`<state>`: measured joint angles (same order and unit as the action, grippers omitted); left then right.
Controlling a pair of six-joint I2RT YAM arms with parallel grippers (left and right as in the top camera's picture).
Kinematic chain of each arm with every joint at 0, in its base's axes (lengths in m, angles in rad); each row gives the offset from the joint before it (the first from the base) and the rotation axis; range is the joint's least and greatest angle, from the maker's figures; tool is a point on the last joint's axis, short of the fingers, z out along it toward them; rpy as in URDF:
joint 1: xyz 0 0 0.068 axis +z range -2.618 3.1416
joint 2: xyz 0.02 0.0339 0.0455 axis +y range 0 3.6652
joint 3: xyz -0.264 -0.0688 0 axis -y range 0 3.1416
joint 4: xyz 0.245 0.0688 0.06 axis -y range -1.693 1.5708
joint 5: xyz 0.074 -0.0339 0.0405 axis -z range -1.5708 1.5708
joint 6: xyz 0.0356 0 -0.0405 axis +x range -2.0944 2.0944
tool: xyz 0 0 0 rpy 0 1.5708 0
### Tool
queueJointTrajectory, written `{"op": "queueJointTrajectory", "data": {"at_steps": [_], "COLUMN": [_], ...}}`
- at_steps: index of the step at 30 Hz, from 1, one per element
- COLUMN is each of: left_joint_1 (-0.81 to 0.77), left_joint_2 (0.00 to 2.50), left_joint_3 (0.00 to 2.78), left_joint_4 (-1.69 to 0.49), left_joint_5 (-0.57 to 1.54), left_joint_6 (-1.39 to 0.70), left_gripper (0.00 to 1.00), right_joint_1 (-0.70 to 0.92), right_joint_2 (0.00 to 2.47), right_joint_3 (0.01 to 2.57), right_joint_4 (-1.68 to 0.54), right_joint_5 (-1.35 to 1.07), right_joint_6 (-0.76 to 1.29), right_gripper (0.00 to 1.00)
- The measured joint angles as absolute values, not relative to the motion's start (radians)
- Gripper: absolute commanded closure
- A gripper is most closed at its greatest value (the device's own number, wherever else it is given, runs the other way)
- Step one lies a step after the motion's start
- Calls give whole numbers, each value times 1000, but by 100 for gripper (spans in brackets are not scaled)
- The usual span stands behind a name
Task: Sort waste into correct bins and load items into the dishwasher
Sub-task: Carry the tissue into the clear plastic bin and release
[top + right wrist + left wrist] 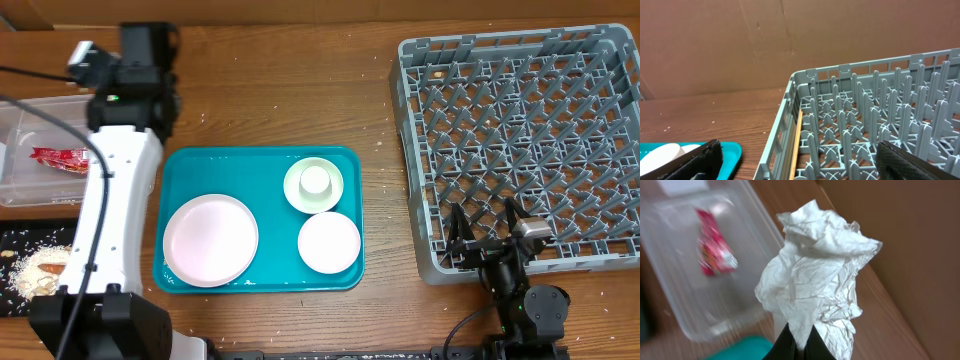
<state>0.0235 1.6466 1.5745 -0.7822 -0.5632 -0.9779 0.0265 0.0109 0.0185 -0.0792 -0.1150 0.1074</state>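
The left fingers [784,349] are clenched on a crumpled white paper wad [815,280], near the clear plastic rectangular tub [675,295] holding the red-and-silver foil wrapper [714,245]. The right fingers [697,157] are spread wide at the grey pegged plastic dish rack's [865,120] edge.

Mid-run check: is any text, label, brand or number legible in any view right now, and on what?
No text can be read in any view.
On the red-and-silver foil wrapper in the clear tub: printed marks, too blurred to read.
On the crumpled white paper in the left hand: no print visible.
On the dish rack and the teal tray: no markings visible.
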Motion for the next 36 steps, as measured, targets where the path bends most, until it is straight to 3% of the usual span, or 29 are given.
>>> {"op": "queueJointTrajectory", "data": {"at_steps": [7,9,11,13,21,27,31,36], "left_joint_1": [249,300,345,381,424,385,250,2], "left_joint_2": [1773,1806,1829,1835,1782,1625,1629,1717], "left_joint_3": [1575,1573,1572,1570,1570,1571,1573,1572], "left_joint_4": [-657,-670,-699,-725,-808,-844,-952,-1066], "left_joint_5": [-549,-510,-480,-451,-290,171,463,489], "left_joint_6": [-823,-781,-763,-743,-723,-621,-455,-333], "left_gripper": [77,65,41,0,0,0,0,0], "right_joint_1": [27,27,27,27,27,27,27,27], "right_joint_2": [11,11,11,11,11,11,11,11], "right_joint_3": [19,19,19,19,19,19,19,19], "right_joint_4": [-79,-78,-78,-79,-79,-78,-78,-79], "right_joint_5": [-115,-115,-115,-115,-115,-115,-115,-115], "right_joint_6": [107,107,107,107,108,107,107,107], "right_gripper": [0,0,0,0,0,0,0,0]}}
